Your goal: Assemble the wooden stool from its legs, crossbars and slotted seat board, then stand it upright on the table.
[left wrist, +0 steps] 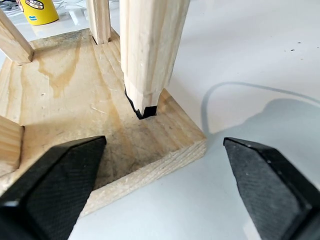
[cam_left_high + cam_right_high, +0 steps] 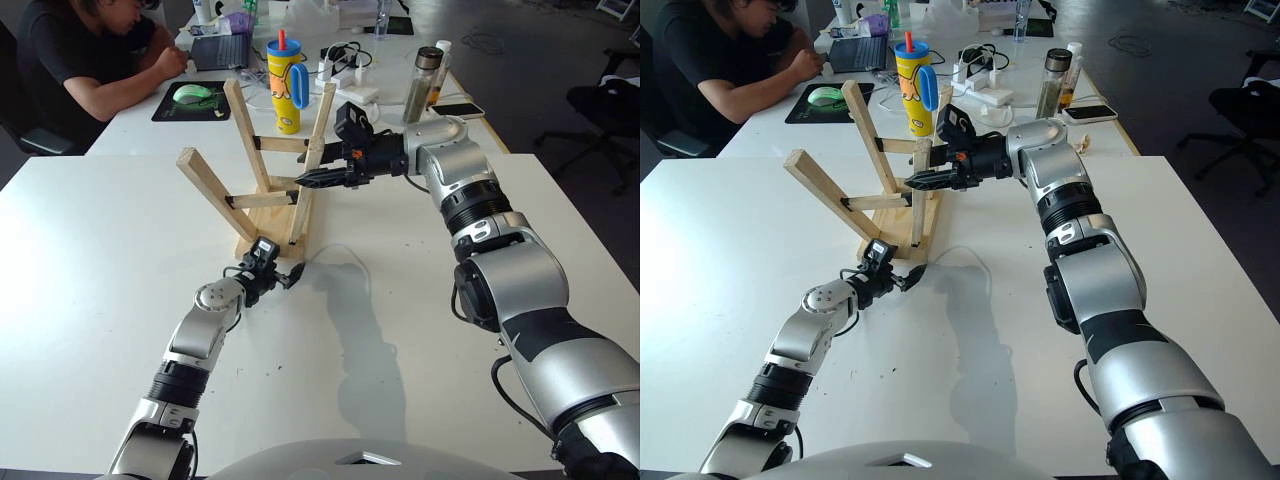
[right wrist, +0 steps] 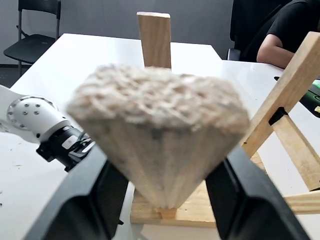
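- Stool [image 2: 262,200]: it lies upside down near the far edge of the white table [image 2: 90,300]. Its slotted seat board [image 1: 65,95] is flat on the tabletop and its legs point upward, splayed at a tilt.
- Crossbars: one upper bar [image 2: 282,144] and one lower bar [image 2: 262,199] span between the legs.
- Your right gripper [image 2: 308,179]: its fingers are pinched on the rightmost leg [image 2: 313,140], near its upper end. In the right wrist view you see this leg end-on, pressed between the two black pads [image 3: 92,200].
- Foot of the nearest leg [image 1: 150,50]: its tapered end meets a dark slot close to the corner of the seat board.
- Your left gripper [image 1: 165,144]: it is spread wide and low to the table, at the near corner of the seat board. One finger [image 1: 55,185] is in front of the board and the other is over bare table. It holds nothing.
- Background: a yellow cup [image 2: 286,85] and a bottle [image 2: 425,80] stand on the table behind.
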Motion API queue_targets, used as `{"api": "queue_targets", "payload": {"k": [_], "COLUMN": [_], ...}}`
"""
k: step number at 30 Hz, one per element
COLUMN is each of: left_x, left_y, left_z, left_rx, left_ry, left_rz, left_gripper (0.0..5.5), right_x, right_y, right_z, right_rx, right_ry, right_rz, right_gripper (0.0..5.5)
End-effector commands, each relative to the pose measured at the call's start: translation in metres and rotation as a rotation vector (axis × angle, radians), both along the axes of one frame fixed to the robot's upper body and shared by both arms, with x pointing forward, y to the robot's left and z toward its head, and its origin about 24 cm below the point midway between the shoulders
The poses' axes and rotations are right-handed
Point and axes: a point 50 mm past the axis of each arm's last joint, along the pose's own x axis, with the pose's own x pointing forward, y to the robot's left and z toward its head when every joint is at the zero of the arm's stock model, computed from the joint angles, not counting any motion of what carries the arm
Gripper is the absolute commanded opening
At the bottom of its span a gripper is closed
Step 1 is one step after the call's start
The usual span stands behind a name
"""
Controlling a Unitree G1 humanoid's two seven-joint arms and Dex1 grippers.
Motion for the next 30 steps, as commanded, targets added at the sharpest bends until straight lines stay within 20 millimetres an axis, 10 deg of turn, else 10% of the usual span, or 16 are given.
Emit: {"api": "queue_targets", "payload": {"k": [1, 18, 30], "left_x": [-0.025, -0.014, -0.041], "left_y": [-0.001, -0.006, 0.048], "left_z": [-0.043, -0.036, 0.043], "left_rx": [0.03, -0.02, -0.073], "left_ry": [0.229, 0.223, -0.138], "left_rz": [0.008, 0.029, 0.18], "left_gripper": [4.35, 4.35, 4.35], "right_x": [-0.006, -0.01, -0.006], "right_y": [0.027, 0.039, 0.03], "right_z": [0.003, -0.044, -0.05], "right_rx": [-0.07, -0.052, -0.08], "right_ry": [-0.048, 0.145, 0.097], "right_rz": [0.123, 0.025, -0.039], "right_gripper": [2.03, 2.03, 2.03]}}
